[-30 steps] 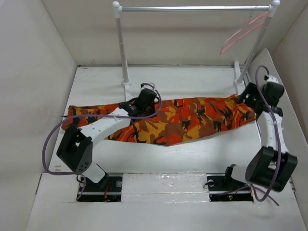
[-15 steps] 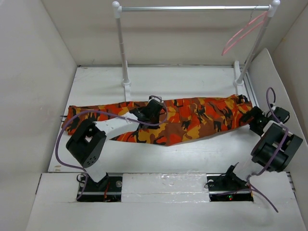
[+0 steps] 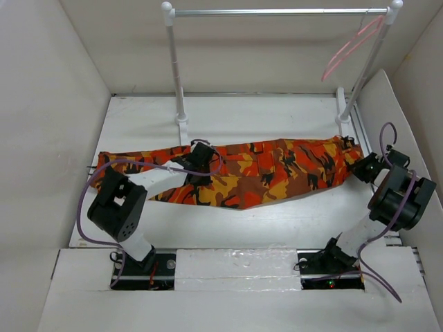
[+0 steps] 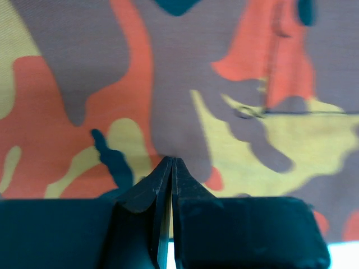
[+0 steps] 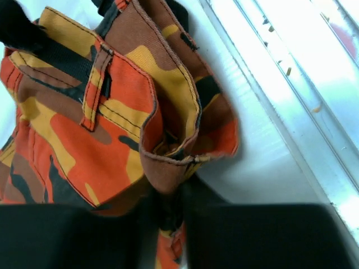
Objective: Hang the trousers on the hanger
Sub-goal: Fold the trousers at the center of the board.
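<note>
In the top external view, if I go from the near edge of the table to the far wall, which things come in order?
Left arm's base and right arm's base → trousers → rail's feet → hanger.

A white table (image 3: 277,221) fills the middle, boxed in by plain white walls. There is a side wall (image 3: 48,104) at 9 o'clock, a back wall (image 3: 263,55) at 12 and another panel (image 3: 426,76) at 3. At 12 o'clock a clothes rail (image 3: 277,12) stands on the table, a silver bar on two white posts. The light is even and soft.
</note>
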